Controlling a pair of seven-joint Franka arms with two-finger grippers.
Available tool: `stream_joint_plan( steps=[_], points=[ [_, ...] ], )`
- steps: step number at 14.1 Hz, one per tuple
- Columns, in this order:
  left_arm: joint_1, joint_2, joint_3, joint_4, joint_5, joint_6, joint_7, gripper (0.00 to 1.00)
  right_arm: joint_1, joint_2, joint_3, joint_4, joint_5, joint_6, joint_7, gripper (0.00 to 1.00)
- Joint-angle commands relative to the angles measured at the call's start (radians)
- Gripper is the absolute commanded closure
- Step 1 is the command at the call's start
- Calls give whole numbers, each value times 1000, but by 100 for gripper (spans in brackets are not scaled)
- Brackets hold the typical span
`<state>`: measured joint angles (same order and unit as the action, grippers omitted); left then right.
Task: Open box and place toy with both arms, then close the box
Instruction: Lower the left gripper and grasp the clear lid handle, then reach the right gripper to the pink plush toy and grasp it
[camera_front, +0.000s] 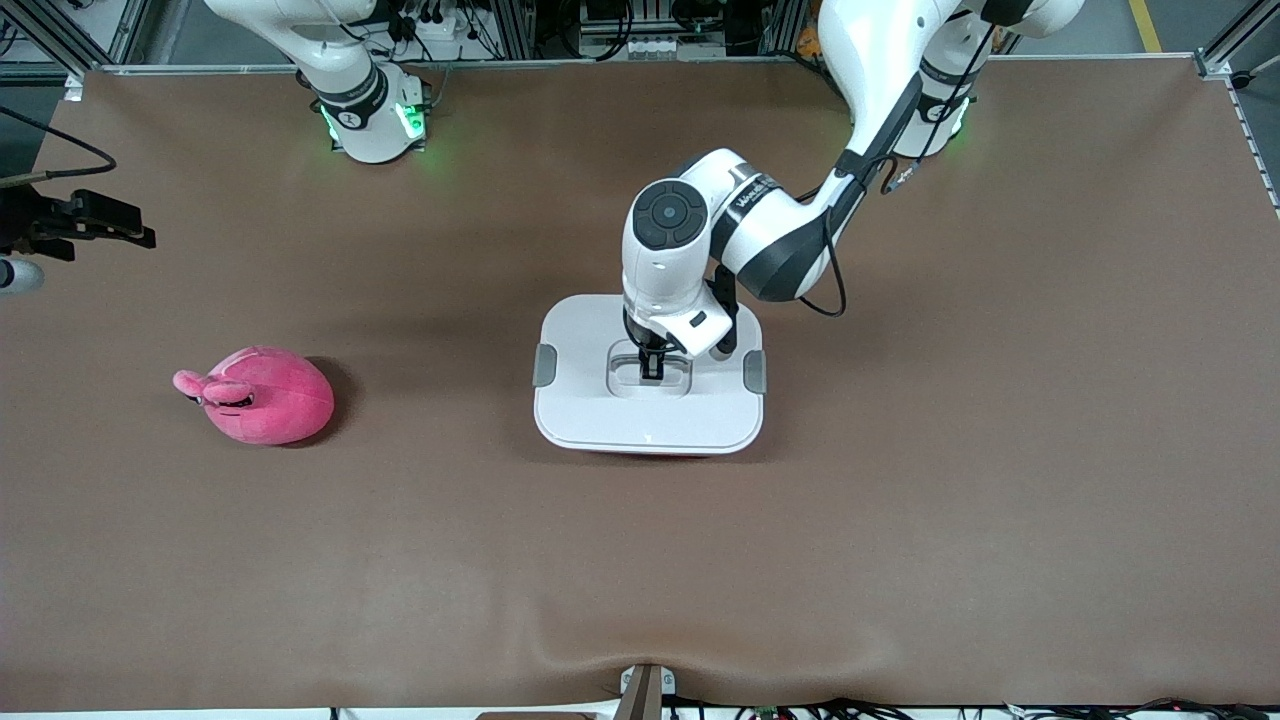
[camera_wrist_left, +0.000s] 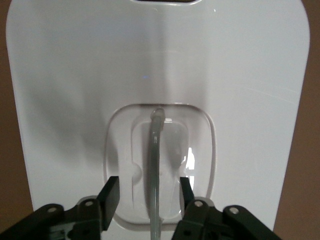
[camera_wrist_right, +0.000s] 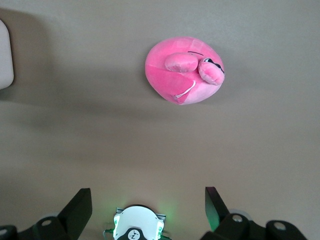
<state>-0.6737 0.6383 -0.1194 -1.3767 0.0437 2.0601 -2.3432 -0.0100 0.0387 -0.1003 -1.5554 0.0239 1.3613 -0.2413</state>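
1. While the left gripper sits down in the lid's recess, you have its fingers part-way apart, one on each side of the thin handle and not yet touching it; keep the bar midway between them as you close.
2. Close fully on the handle before you lift, I'd judge; a half grip may let the lid slip or tilt.
3. Check the grey clips at the two ends of the lid; whether they are latched I cannot tell, so lift gently and straight up.
4. Your box stands mid-table, lid on.
5. Your toy lies on the table well apart from the box, toward the right arm's end.
6. Your right gripper waits with fingers spread wide and empty, above the table near the toy.
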Motion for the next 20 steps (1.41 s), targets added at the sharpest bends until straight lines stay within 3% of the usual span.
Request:
stream_joint_plan(
  steps=[1, 7, 16, 20],
  points=[
    [-17, 17, 14, 27, 16, 2, -42, 54, 1, 7, 7, 17, 10, -11, 2, 0],
    [-30, 18, 14, 25, 19, 2, -65, 69, 1, 26, 10, 17, 11, -7, -15, 0],
    [-32, 18, 14, 24, 18, 0, -65, 91, 5, 79, 8, -24, -2, 76, -389, 0],
    [-30, 18, 14, 24, 18, 2, -65, 99, 8, 92, 7, -54, -15, 120, -461, 0]
  ],
)
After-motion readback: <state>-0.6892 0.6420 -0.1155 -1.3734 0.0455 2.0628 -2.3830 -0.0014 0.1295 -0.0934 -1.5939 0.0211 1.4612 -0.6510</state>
